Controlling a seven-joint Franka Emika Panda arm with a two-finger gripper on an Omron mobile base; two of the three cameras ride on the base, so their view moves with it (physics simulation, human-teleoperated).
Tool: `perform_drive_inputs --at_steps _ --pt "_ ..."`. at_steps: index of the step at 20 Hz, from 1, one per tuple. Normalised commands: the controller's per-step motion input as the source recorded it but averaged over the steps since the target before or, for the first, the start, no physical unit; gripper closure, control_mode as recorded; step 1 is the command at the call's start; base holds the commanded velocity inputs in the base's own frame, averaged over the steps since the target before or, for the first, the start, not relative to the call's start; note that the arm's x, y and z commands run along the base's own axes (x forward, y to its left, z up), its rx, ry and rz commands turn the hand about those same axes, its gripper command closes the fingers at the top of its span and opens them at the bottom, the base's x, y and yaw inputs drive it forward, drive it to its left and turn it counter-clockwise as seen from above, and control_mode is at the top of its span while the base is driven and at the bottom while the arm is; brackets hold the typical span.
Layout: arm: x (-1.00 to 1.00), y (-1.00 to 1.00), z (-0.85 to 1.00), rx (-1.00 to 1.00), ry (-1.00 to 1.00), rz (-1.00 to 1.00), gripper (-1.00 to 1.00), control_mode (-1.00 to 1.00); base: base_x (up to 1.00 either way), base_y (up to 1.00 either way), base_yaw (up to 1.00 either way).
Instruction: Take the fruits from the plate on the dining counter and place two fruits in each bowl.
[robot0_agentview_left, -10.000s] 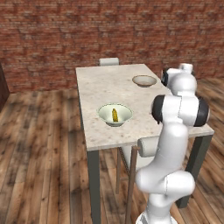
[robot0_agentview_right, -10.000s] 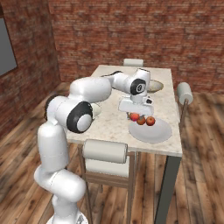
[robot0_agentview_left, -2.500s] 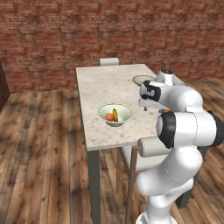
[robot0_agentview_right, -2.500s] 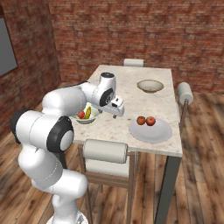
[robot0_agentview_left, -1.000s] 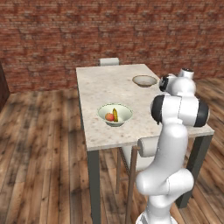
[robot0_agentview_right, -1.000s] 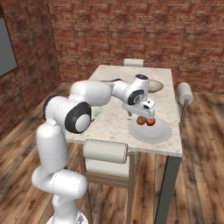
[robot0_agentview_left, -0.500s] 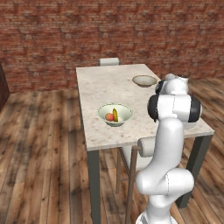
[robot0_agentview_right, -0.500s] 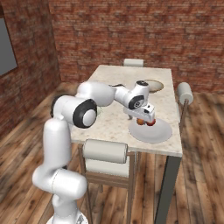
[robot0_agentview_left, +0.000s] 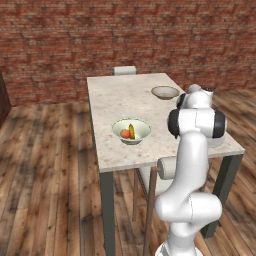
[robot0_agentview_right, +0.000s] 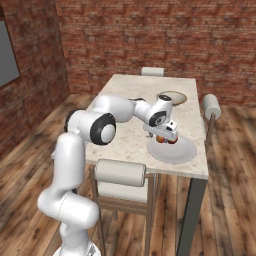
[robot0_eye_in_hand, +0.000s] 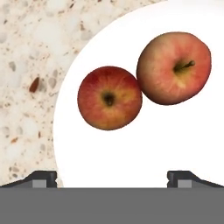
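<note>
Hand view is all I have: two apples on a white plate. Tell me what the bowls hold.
Observer: The green-white bowl already holds a banana piece and one apple.
Operator: Report the other bowl.
Observer: The tan bowl sits past the plate toward the counter's far end; I see no fruit in it.
Operator: Give me the gripper's position.
Observer: The gripper hangs low over the plate's far-left part, jaws open, right above the two apples.
</note>
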Motion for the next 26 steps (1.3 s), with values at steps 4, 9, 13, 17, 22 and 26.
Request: perform_drive_inputs --at_steps 4,9,13,17,22,26 --pt "0.24 0.00 -0.18 0.00 0.01 0.00 -1.00 -1.00 0.00 0.00 0.00" --pt "0.20 0.00 -0.15 0.00 0.01 0.00 -1.00 -1.00 0.00 0.00 0.00" --pt "0.14 0.00 -0.18 0.00 0.00 0.00 -1.00 -1.00 0.00 0.00 0.00" --pt "0.15 0.00 -0.19 0.00 0.00 0.00 -1.00 -1.00 0.00 0.00 0.00" --pt "0.09 0.00 -0.16 0.00 0.00 0.00 -1.00 -1.00 0.00 0.00 0.00" --pt "0.19 0.00 -0.01 0.00 0.00 0.00 -1.00 -1.00 0.00 0.00 0.00"
